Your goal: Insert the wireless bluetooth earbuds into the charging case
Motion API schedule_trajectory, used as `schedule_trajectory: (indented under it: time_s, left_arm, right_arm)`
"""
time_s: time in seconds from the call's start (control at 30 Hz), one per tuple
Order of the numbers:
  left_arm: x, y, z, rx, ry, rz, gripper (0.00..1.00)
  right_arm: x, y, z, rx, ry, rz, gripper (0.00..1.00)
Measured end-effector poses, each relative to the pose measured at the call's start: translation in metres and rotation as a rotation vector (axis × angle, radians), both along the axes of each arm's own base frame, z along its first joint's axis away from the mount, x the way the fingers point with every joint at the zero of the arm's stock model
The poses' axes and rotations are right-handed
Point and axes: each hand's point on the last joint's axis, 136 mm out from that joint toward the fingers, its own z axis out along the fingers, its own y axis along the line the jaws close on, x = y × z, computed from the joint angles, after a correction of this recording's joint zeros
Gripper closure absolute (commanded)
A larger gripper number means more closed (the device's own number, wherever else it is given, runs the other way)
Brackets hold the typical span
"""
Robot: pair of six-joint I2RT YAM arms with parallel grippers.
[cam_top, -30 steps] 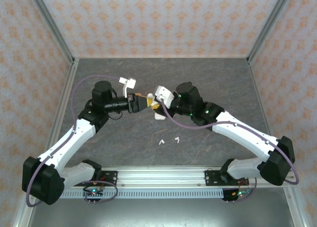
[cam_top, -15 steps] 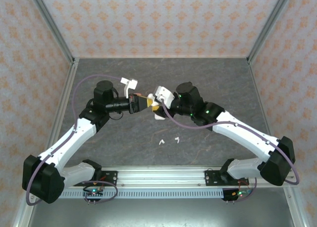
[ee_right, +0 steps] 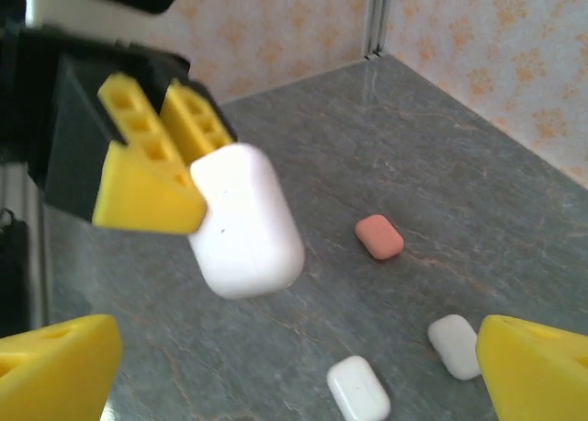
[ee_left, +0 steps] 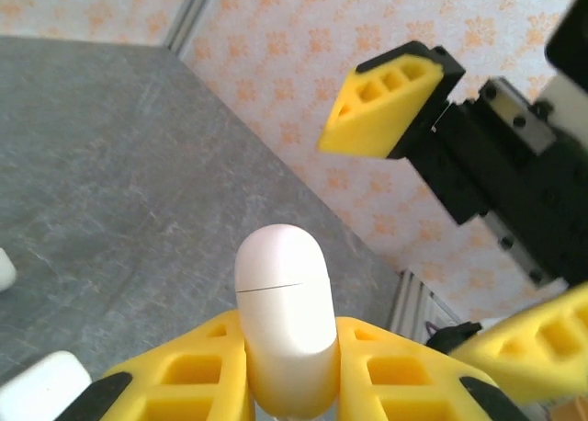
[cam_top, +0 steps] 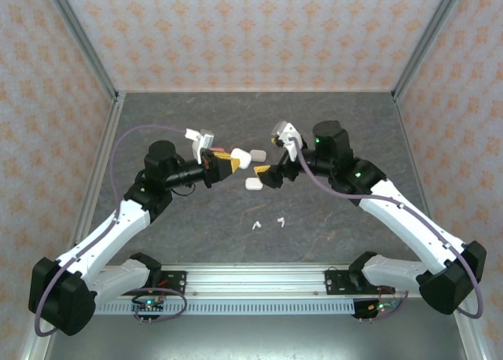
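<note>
My left gripper (cam_top: 226, 163) is shut on a closed white charging case (cam_top: 240, 158), held above the middle of the table. In the left wrist view the case (ee_left: 283, 311) stands upright between the yellow fingers (ee_left: 175, 380), its lid seam showing. My right gripper (cam_top: 271, 162) hangs open just right of the case and apart from it, nothing between its fingers (ee_right: 55, 366). From the right wrist the case (ee_right: 243, 223) juts out of the left gripper's fingers (ee_right: 147, 164). Two white earbuds (cam_top: 255, 225) (cam_top: 280, 220) lie on the table nearer the arm bases.
Another white case (cam_top: 254, 184) lies on the grey table below the grippers. The right wrist view has a coral-pink case (ee_right: 379, 236) and two white cases (ee_right: 358, 389) (ee_right: 455, 346) on the table. Patterned walls (cam_top: 236, 30) ring the table.
The right gripper has opened, let go of the case and drawn back to the right. The left gripper has shut on the case and holds it alone.
</note>
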Motion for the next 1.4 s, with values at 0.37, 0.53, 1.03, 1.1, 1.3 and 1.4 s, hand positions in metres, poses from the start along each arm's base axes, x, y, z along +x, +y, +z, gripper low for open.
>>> schedule_trajectory:
  time_s: [0.37,0.53,1.03,1.1,1.3,1.4]
  left_arm:
    - [-0.015,-0.01,0.011,0.011,-0.172,-0.038,0.88]
    - [-0.017,-0.012,0.011,0.019,-0.191,-0.047,0.89]
    - [-0.018,-0.009,0.017,0.026,-0.232,-0.033,0.9]
    - [-0.018,-0.009,0.017,0.026,-0.233,-0.034,0.9]
    - [-0.023,-0.013,0.017,0.027,-0.243,-0.058,0.9]
    - [-0.024,-0.013,0.018,0.03,-0.252,-0.06,0.91]
  right_arm:
    - [-0.006,0.016,-0.009,0.085,0.144,0.069,0.07]
    - [0.003,0.018,-0.012,0.09,0.159,0.04,0.15]
    - [0.018,0.015,-0.006,0.088,0.148,-0.008,0.23]
    - [0.022,0.013,-0.002,0.092,0.138,-0.023,0.23]
    - [0.031,0.01,0.0,0.086,0.134,-0.051,0.23]
    - [0.03,0.01,-0.002,0.08,0.143,-0.052,0.24]
